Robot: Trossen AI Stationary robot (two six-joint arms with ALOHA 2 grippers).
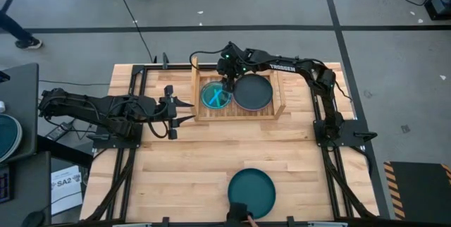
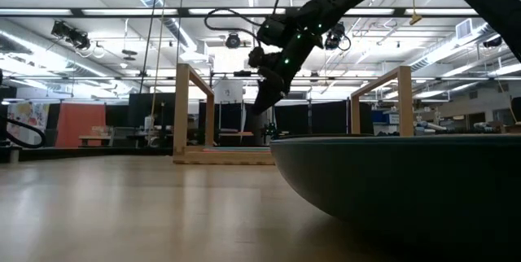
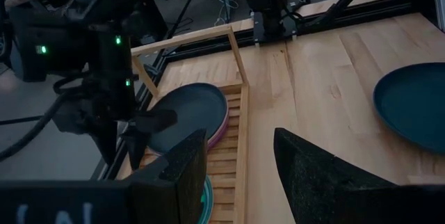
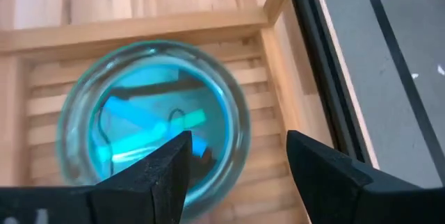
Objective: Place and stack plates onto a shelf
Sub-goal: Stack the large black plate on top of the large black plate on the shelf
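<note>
So the shelf [image 1: 240,111] sits toward the far side of my table [image 1: 176,178], and it's got two spots filled. On its left half there's a translucent cyan plate [image 1: 215,96] lying flat on the slats, and the right wrist cam looks straight down into it [image 4: 156,123]. On the right half there's a dark plate [image 1: 252,92], and from the left wrist cam I can see it's actually stacked on a pinkish-purple plate [image 3: 220,126] whose rim peeks out underneath. One more dark green-teal plate [image 1: 251,191] is off the shelf, down by the near edge of the table, well apart from everything. It fills the foreground of the low cam.

Right gripper [image 1: 227,84] hangs over the shelf, just above the inner edge of the cyan plate. Its fingers [image 4: 156,172] are spread apart with nothing between them. They don't touch the plate.

Left gripper [image 1: 184,111] is parked just left of the shelf, above the table, jaws apart and empty.

The surface is pale butcher block on a black frame. Beyond it is grey floor with dark tape lines and some cables, and the low cam shows a big open room with ceiling lights.
</note>
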